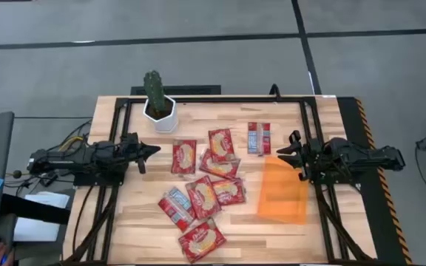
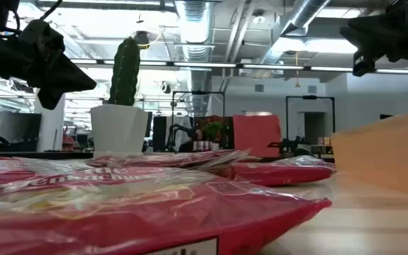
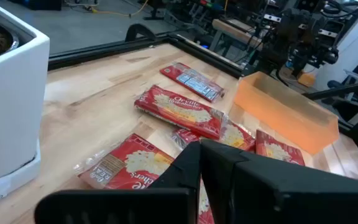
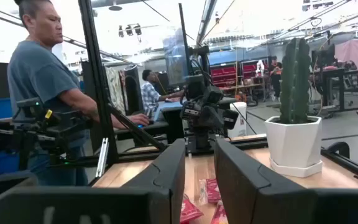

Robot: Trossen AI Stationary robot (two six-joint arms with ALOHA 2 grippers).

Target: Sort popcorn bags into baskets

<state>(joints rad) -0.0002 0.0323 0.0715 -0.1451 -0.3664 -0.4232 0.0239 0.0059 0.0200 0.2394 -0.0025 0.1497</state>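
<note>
Here, flat glossy popcorn bags (image 1: 202,193), translucent rectangular basket (image 1: 283,191)

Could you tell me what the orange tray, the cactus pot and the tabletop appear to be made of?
Orange tray: likely translucent plastic, since the wood shows faintly through it. Cactus pot: smooth white, probably glazed ceramic or plastic; I cannot tell which. Tabletop: pale wood, with visible plank joints and grain.

Red, cream-centred popcorn bags (image 1: 204,193); translucent orange basket (image 1: 283,191); white cactus pot (image 1: 161,114)
</note>
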